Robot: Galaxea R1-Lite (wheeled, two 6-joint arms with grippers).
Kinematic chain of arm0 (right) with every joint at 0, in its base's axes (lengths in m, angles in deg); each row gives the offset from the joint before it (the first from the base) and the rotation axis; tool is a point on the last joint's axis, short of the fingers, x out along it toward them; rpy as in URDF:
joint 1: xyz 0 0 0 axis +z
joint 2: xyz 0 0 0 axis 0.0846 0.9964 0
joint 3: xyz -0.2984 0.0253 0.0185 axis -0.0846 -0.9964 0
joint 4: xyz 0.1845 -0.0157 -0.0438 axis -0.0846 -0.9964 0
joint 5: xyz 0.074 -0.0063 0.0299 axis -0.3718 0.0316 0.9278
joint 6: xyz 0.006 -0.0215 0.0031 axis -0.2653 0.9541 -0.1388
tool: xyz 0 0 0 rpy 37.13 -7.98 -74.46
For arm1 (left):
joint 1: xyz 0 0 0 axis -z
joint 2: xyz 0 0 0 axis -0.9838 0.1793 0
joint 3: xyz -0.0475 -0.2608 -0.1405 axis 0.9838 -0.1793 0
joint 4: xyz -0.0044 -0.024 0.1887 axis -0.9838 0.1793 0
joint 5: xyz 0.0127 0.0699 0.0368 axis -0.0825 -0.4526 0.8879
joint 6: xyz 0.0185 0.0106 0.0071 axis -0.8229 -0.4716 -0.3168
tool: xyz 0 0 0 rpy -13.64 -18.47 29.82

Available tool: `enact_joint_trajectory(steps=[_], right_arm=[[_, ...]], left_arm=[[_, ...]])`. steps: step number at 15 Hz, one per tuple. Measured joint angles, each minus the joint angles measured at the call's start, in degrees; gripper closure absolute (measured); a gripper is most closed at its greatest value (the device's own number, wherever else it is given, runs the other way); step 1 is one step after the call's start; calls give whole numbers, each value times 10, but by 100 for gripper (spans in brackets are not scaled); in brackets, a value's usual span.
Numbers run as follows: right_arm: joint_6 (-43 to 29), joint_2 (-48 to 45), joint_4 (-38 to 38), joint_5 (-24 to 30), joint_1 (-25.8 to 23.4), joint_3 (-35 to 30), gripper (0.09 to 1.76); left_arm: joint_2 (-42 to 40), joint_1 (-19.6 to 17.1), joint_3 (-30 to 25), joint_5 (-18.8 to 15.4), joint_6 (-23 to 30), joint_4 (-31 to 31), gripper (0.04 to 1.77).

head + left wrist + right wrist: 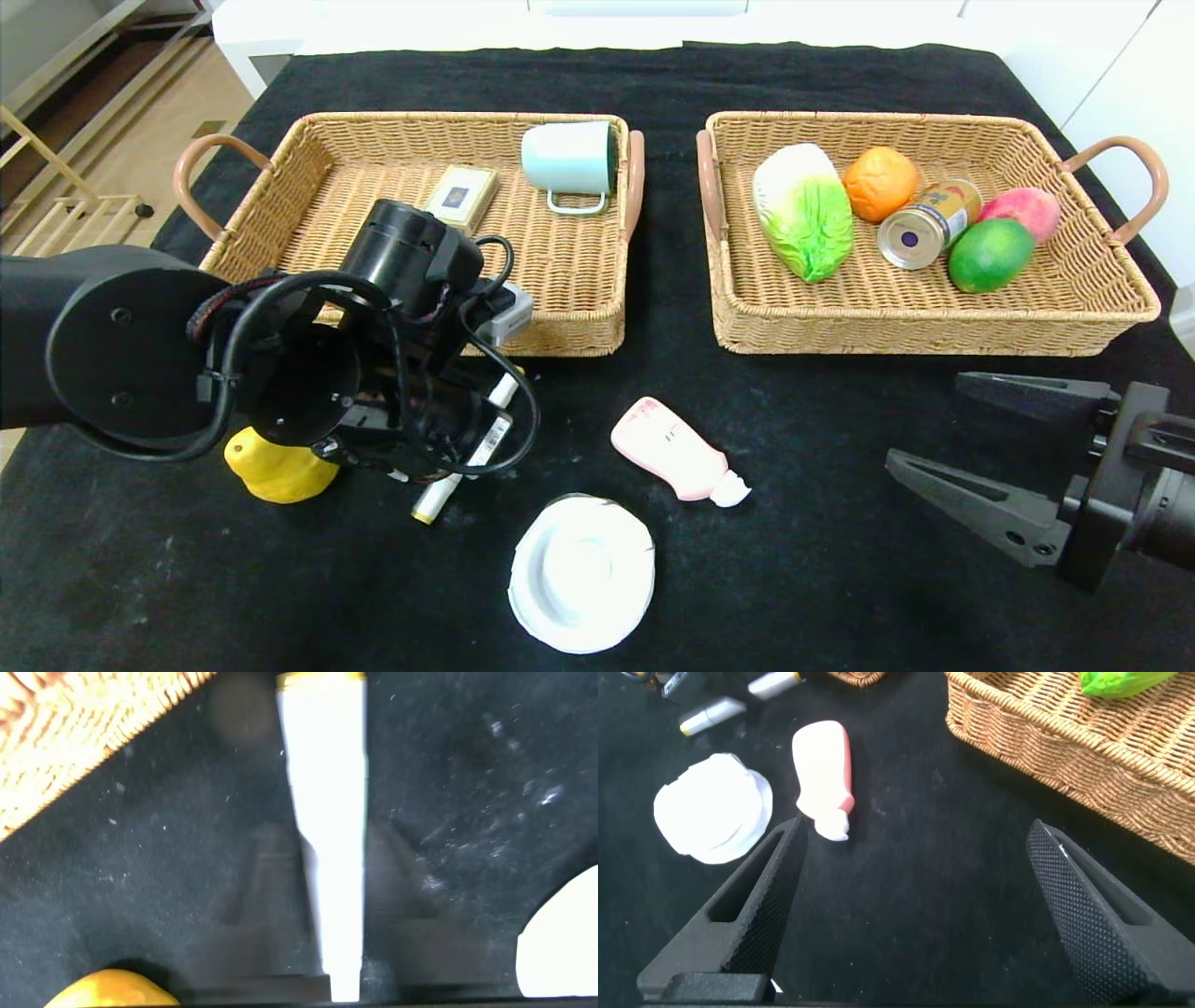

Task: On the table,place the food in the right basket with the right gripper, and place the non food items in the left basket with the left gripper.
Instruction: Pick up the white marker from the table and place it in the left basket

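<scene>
A: What was on the left?

B: The left gripper (pixel 439 448) was down on the table (pixel 840 579), just near the left basket (pixel 280 159). Its fingers had closed on the marker (pixel 327 840), around the middle.

A: Was the marker hard to hold?

B: I think it was light, stiff and a bit slippery. The middle looked like the best spot, so it would not tip.

A: And the yellow fruit (pixel 275 471)?

B: It sat right by that arm, on the near left. It looked smooth and round, so it might roll.

A: What lay in the middle?

B: The white dish (pixel 581 571) was nearest. The pink bottle (pixel 674 450) lay a little farther back. It looked soft and squeezy, best taken by its fat body.

A: And on the right?

B: The right gripper (pixel 952 434) waited near the right basket (pixel 1111 308), wide open and holding nothing.
</scene>
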Motion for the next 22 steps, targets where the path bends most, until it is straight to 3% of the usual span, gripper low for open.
enact_joint_trajectory(steps=[15,22], right_arm=[[0,-1,0,10,-11,1,14],[0,0,0,10,-12,2,14]], left_arm=[[4,2,4,1,0,4,154],[-44,9,3,4,-1,7,154]])
